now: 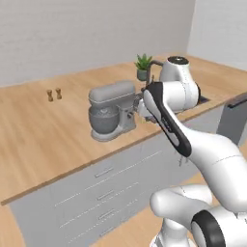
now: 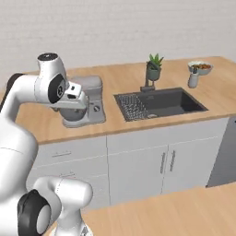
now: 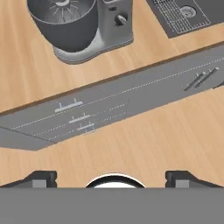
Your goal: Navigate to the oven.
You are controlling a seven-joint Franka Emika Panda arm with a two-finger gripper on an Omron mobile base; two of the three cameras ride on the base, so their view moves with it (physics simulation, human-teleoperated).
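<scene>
The end effector, fingers spread and empty, hangs before the stand mixer and sink tabletop, so reaching the oven seems mostly ahead.

Stand mixer half hidden behind arm in right base view; top of bowl cut by upper edge in hand view. Sink mostly blocked by arm in left base view. Dark appliance right of sink cabinet cut by frame edge, type unclear. Two small brown items left of mixer too small to identify. Bowl contents blurred.
</scene>
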